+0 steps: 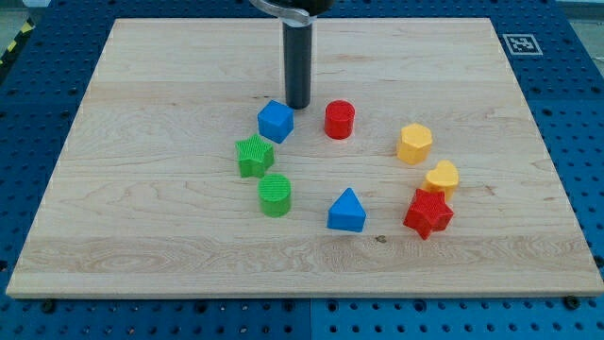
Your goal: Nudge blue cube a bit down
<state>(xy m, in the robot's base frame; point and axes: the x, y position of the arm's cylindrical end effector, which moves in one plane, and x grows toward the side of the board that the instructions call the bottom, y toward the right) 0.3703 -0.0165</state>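
Resting on the wooden bench (142, 236), 8 small blocks in a loose ring. Near the ring's upper left, the blue cube (276, 121), turned so a corner faces the view's bottom. Just above and to the right of it, my tip (297, 106), the lower end of a straight dark rod; right beside the cube's upper right edge, perhaps touching, though hard to tell from this angle. No hand on this arm, so nothing to report as apart or together. To the right of the tip, a red cylinder (339, 120), clearly apart from the blue cube. Below the cube and slightly left, a green star (254, 155), close to it but with a thin gap showing. Under that, a green cylinder (276, 195). Toward the view's bottom centre, a blue triangular block (346, 211). On the right side, a yellow hexagonal block (414, 144), then a yellow block with a rounded top (442, 177) below it, shape unclear, sitting just above and apparently touching a red star (427, 213). At the bench's upper right corner, a black-and-white marker tag (522, 43).
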